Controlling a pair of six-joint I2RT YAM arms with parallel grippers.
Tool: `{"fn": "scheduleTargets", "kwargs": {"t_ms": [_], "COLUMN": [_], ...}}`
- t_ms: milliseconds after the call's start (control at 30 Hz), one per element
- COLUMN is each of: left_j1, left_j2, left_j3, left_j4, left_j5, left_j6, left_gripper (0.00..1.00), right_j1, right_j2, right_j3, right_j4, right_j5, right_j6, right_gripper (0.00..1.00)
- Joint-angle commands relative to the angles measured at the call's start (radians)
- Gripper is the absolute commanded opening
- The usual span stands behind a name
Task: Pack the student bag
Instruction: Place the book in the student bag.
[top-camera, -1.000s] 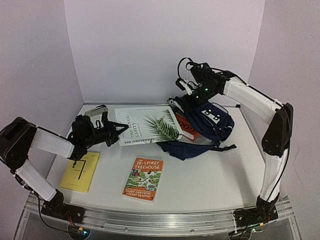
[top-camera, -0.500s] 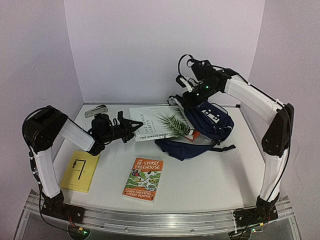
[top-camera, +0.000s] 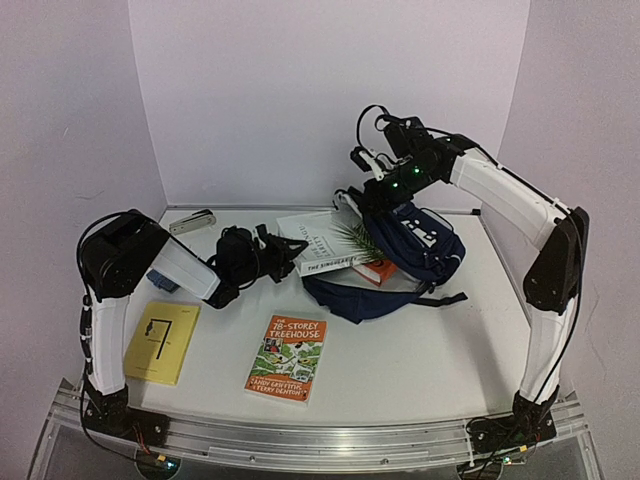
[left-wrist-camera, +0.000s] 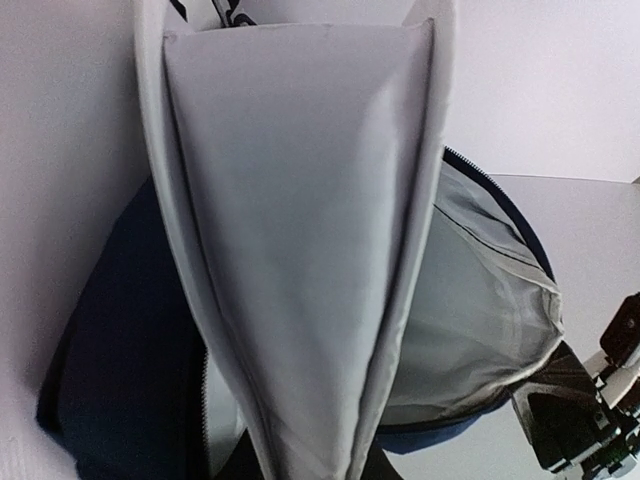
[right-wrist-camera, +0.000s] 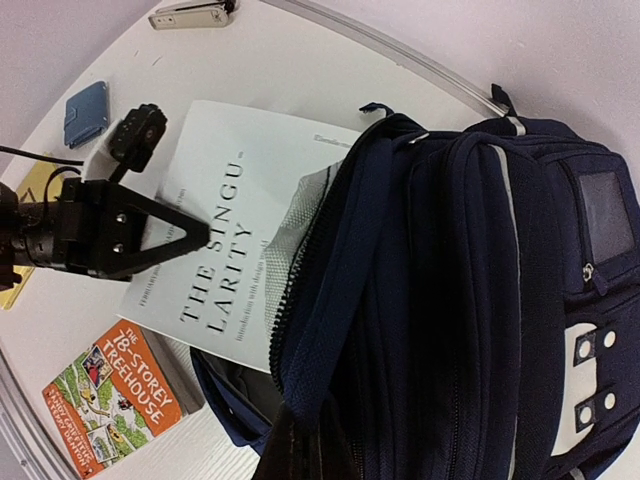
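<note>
Two tools: both closed on something.
Left tool (top-camera: 278, 252): jaws pinched on the near edge of the large white paperback book (top-camera: 325, 248) with black title lettering and a palm-frond picture; far end of it at the bag's mouth.
Right tool (top-camera: 373, 192): seemingly clamped on the upper rim of the large dark navy fabric student bag (top-camera: 428, 245), propping the opening; fingertips hardly visible.
Bag position: back right of the surface (top-camera: 430, 350), on its side, mouth toward the white book; red-covered book (top-camera: 378, 270) just beneath at the opening.
Risk: book corner catching on the zip edge or pale grey lining (left-wrist-camera: 480, 300), from a skewed entry; rim slipping from the right tool and closing the mouth; bag shoved along rather than filled.
Bag looks: soft, slack, crumpled; black straps, pale zip lines, white patch, small grey panel.
Not yet packed: orange picture-cover paperback (top-camera: 287, 357), thin yellow booklet (top-camera: 160, 342).
</note>
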Motion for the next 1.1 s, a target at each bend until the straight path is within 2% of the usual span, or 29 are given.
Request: {"fn": "scheduleTargets", "kwargs": {"t_ms": [0, 233, 400, 500, 567, 700, 967, 1000, 1067], "left_j1": [-0.038, -0.089, -0.126, -0.134, -0.135, -0.137, -0.142, -0.144, -0.148], "left_j2": [0.062, 0.158, 0.200, 0.203, 0.166, 0.077, 0.013, 0.006, -0.016], "left_j3": [0.176, 0.328, 0.426, 0.432, 0.371, 0.278, 0.279, 0.273, 0.261], "left_j4": [-0.075, -0.149, -0.225, -0.231, -0.216, -0.281, -0.465, -0.469, -0.481], "left_j5": [-0.071, -0.174, -0.219, -0.188, -0.176, -0.173, -0.130, -0.135, -0.141], "left_j6": [0.007, -0.007, 0.006, 0.017, 0.033, 0.089, 0.109, 0.116, 0.130], "left_gripper": [0.05, 0.05, 0.12, 0.25, 0.40, 0.62, 0.67, 0.77, 0.83], "right_j1": [0.006, 0.006, 0.006, 0.005, 0.003, -0.002, -0.004, -0.004, -0.004], "right_j2": [-0.018, 0.000, 0.020, 0.028, 0.025, 0.012, -0.001, -0.002, -0.004], "right_j3": [0.085, 0.100, 0.123, 0.135, 0.135, 0.110, 0.091, 0.090, 0.085], "right_j4": [0.090, 0.091, 0.090, 0.090, 0.089, 0.091, 0.090, 0.090, 0.090], "right_j5": [-0.092, -0.141, -0.183, -0.179, -0.175, -0.174, -0.168, -0.168, -0.168], "right_j6": [0.022, 0.033, 0.063, 0.068, 0.069, 0.067, 0.063, 0.062, 0.061], "right_gripper": [0.00, 0.00, 0.00, 0.00, 0.00, 0.00, 0.00, 0.00, 0.00]}}
